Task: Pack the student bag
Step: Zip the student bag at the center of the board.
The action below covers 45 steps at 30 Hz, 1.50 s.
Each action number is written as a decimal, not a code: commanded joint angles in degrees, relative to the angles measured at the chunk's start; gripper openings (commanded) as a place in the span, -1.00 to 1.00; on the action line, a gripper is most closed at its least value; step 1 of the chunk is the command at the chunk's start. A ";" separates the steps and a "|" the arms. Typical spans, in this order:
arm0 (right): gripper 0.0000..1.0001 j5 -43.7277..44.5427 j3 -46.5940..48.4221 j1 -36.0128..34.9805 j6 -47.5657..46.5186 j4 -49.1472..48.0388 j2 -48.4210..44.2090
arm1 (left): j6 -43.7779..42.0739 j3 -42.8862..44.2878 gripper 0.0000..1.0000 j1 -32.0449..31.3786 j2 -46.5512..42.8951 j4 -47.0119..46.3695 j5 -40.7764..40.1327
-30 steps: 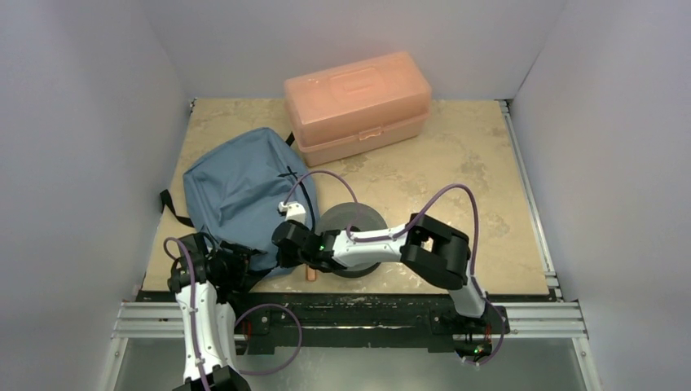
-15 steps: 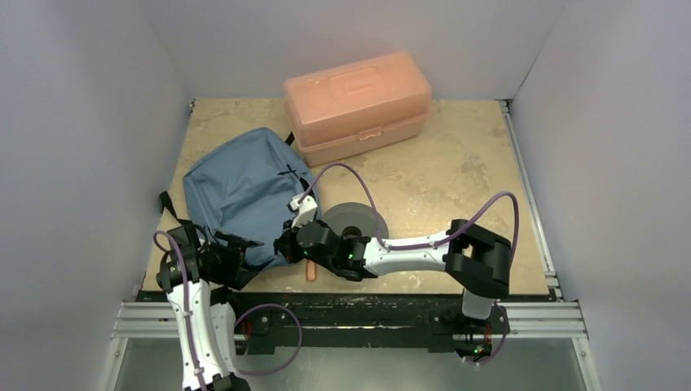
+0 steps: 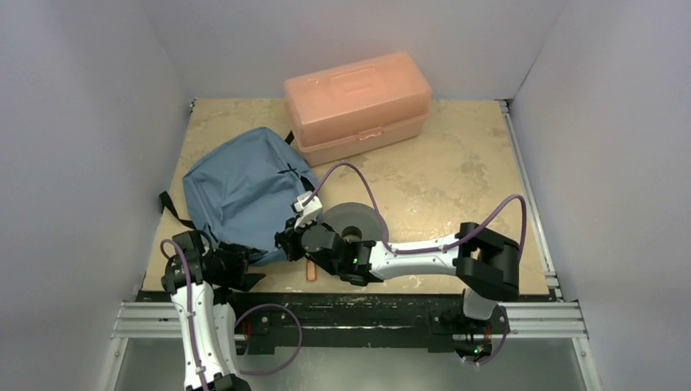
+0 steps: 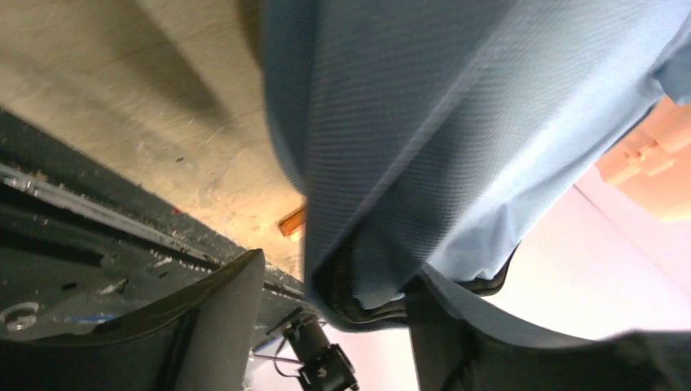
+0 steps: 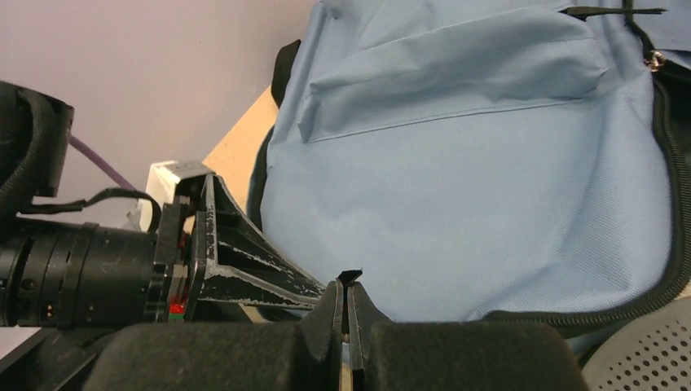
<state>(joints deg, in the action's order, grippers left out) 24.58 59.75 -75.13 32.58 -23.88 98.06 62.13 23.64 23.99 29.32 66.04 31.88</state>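
The slate-blue student bag (image 3: 240,191) lies flat at the table's left, its zipper part open along the near right edge. My right gripper (image 3: 285,242) is at the bag's near right corner. In the right wrist view it (image 5: 349,281) is shut on a thin black tab at the bag's (image 5: 473,204) zipper edge. My left gripper (image 3: 244,265) is at the bag's near edge. In the left wrist view it (image 4: 338,269) is open, with the bag's zippered edge (image 4: 367,301) hanging between the fingers.
A salmon-pink plastic box (image 3: 357,102) stands at the back. A grey roll (image 3: 358,216) lies just right of the bag, beside my right forearm. A small orange stick (image 3: 310,271) lies near the table's front edge. Walls close in on the left, back and right.
My right arm has stretched out, its elbow swinging right, and the gripper has stayed at the bag's corner. The grey roll is more exposed. My left gripper has risen slightly.
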 commanded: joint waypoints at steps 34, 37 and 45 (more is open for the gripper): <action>0.14 -44.43 2.78 19.80 -2.02 1.42 -7.32 | -20.73 15.75 -1.00 0.41 0.14 -15.27 3.19; 0.37 -51.88 2.57 19.06 -0.02 -0.35 -6.87 | -22.03 16.47 -1.00 0.40 0.80 -14.53 2.80; 0.69 -43.14 0.60 21.10 5.07 13.23 -10.74 | -24.93 18.02 -1.00 0.44 0.14 -15.11 4.39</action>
<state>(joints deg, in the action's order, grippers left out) -20.82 60.64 -56.25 34.94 -18.68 90.85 40.18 38.83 24.03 30.26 56.36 33.26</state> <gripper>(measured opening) 0.798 0.044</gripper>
